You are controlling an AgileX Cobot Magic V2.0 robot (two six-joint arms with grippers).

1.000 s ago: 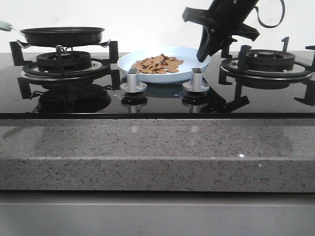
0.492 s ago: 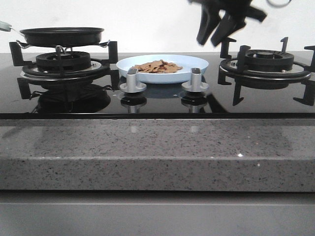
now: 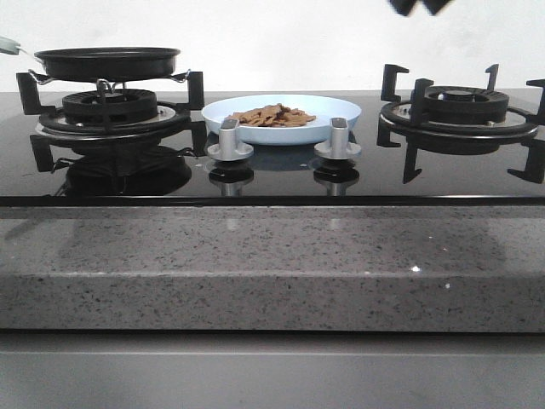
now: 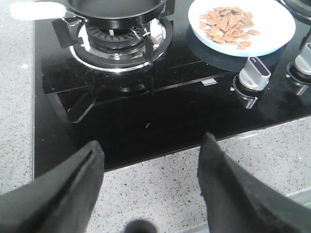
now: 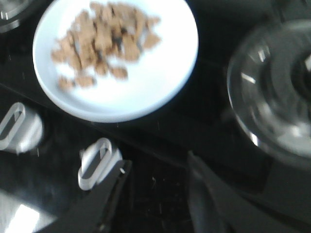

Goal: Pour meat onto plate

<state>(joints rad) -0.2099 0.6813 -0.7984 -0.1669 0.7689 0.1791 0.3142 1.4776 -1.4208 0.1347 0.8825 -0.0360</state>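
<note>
The pale-blue plate lies flat on the black glass hob between the two burners. The golden-brown meat is heaped on its left half. The plate and meat also show in the right wrist view, and in the left wrist view the plate and meat are far off. My right gripper is high above the plate's right side, with only its tips in the front view; it is open and empty. My left gripper is open and empty over the counter's front edge.
An empty black frying pan with a pale handle sits on the left burner. The right burner has raised black grate prongs. Two silver knobs stand in front of the plate. A speckled stone counter runs along the front.
My right gripper has risen from the plate's right rim to the top edge of the front view. The plate, tipped toward the camera before, now lies flat.
</note>
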